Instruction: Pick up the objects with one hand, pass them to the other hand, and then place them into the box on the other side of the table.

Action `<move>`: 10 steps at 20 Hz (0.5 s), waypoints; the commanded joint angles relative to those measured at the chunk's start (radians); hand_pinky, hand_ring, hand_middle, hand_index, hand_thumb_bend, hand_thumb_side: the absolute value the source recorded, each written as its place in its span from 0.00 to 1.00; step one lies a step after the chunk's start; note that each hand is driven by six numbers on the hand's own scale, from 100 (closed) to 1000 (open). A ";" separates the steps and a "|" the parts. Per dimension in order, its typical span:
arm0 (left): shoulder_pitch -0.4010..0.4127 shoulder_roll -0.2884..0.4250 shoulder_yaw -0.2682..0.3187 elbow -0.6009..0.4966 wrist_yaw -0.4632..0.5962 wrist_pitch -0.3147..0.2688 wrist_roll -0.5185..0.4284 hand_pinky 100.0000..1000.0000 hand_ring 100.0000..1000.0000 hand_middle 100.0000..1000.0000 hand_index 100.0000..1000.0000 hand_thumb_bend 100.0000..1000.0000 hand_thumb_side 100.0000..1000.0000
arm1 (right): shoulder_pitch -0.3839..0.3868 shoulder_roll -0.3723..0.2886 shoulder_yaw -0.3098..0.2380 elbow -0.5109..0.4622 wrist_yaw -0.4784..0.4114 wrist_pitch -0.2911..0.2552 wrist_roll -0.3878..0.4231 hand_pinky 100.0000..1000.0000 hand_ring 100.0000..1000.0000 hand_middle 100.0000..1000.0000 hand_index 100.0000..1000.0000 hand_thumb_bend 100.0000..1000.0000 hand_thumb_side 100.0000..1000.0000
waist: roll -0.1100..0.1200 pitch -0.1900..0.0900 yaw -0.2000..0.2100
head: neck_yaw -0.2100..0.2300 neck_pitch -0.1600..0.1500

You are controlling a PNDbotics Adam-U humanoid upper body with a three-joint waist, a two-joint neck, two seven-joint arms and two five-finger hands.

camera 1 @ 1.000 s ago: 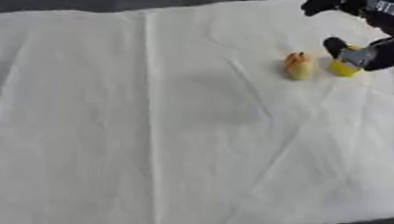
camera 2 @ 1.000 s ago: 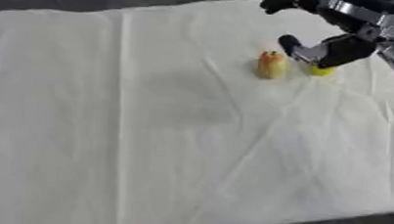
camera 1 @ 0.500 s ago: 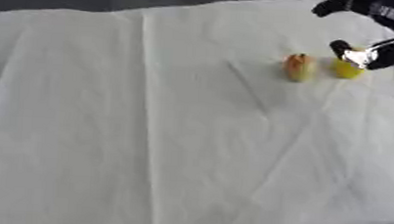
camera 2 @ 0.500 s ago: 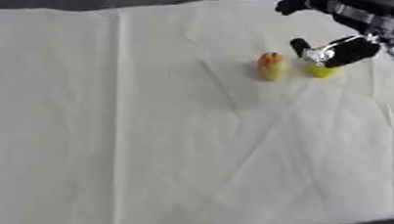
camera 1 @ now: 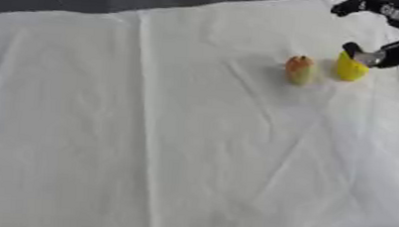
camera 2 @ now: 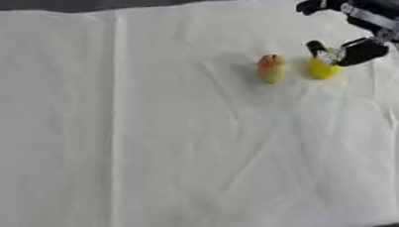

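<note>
Right hand lowered, fingers spread above upright yellow object, orange-yellow fruit upright beside

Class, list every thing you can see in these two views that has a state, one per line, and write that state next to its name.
Right hand: at the yellow object, fingers spread by its top; not gripping.
Yellow object: on the cloth, not lifted.
Orange-yellow fruit: upright on the cloth, untouched, left of the yellow object.
White cloth: spread over the table, creased.
Left hand: not in view.
</note>
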 commanded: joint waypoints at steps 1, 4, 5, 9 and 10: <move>-0.009 0.037 0.012 -0.012 -0.008 0.004 0.000 0.77 0.66 0.68 0.77 0.00 0.70 | 0.003 -0.055 -0.027 0.021 0.043 -0.004 -0.030 0.94 0.86 0.83 0.92 0.06 0.17 | -0.010 -0.001 -0.003 | -0.001 -0.009; -0.007 0.039 0.012 -0.010 -0.012 0.008 0.000 0.77 0.66 0.68 0.77 0.00 0.70 | 0.013 -0.053 -0.029 0.038 0.066 -0.009 -0.025 0.93 0.84 0.82 0.92 0.03 0.32 | -0.009 -0.001 -0.006 | 0.000 -0.009; -0.006 0.040 0.012 -0.009 -0.013 0.009 -0.001 0.77 0.66 0.68 0.77 0.00 0.70 | 0.016 -0.052 -0.029 0.043 0.070 -0.011 -0.019 0.94 0.84 0.81 0.92 0.02 0.33 | -0.008 -0.001 -0.006 | 0.001 -0.009; -0.007 0.040 0.011 -0.007 -0.017 0.014 -0.003 0.77 0.66 0.68 0.77 0.00 0.70 | 0.025 -0.050 -0.033 0.068 0.064 -0.019 0.016 0.94 0.83 0.80 0.91 0.13 0.19 | -0.006 -0.001 -0.007 | -0.006 -0.010; -0.007 0.040 0.012 -0.006 -0.018 0.015 -0.002 0.77 0.66 0.68 0.77 0.00 0.70 | 0.027 -0.049 -0.034 0.076 0.060 -0.020 0.026 0.94 0.83 0.80 0.91 0.15 0.19 | -0.006 -0.001 -0.008 | -0.009 -0.011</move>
